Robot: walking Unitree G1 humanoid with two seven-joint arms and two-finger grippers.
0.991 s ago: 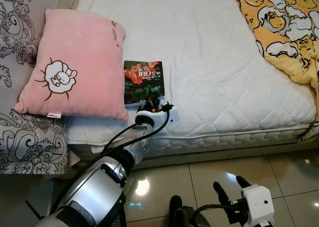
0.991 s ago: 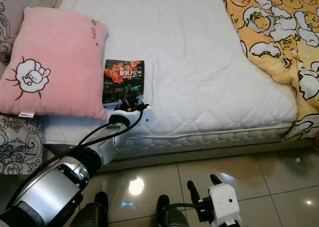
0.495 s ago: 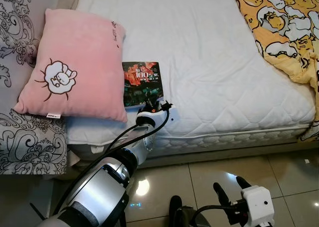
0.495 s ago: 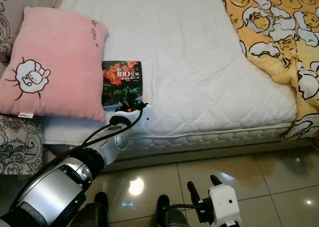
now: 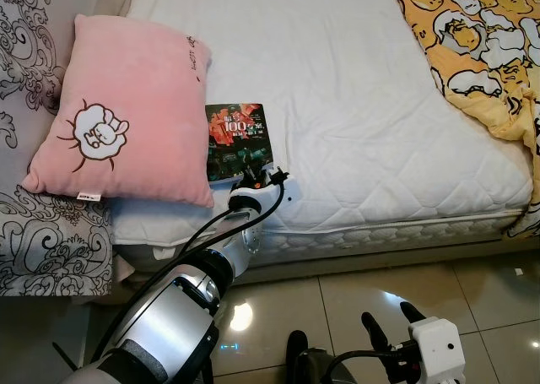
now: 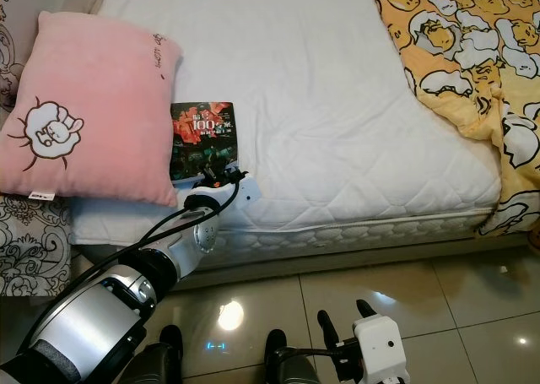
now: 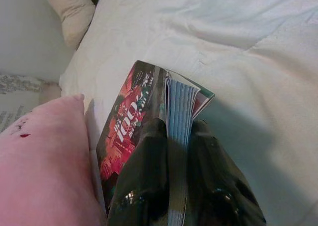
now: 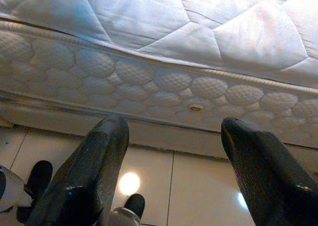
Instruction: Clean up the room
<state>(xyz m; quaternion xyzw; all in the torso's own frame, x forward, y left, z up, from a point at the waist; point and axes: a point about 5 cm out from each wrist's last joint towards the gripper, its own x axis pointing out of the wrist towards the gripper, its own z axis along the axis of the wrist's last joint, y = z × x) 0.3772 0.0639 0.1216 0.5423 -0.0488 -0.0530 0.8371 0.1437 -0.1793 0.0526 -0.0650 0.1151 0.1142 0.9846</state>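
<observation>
The left tool is clamped on the near edge of the dark red-lettered paperback book, lying on the white quilted mattress beside the pink plush pillow; the right tool hangs spread apart over the glossy tiled floor

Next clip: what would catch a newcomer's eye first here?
The left gripper, reaching onto the white quilted mattress, is shut on the near edge of a dark paperback book with a red cover. The book lies beside a big pink plush pillow with a sheep drawing. A yellow cartoon-print blanket is heaped on the bed's right side, and the right gripper hangs open low over the glossy tiled floor.
</observation>
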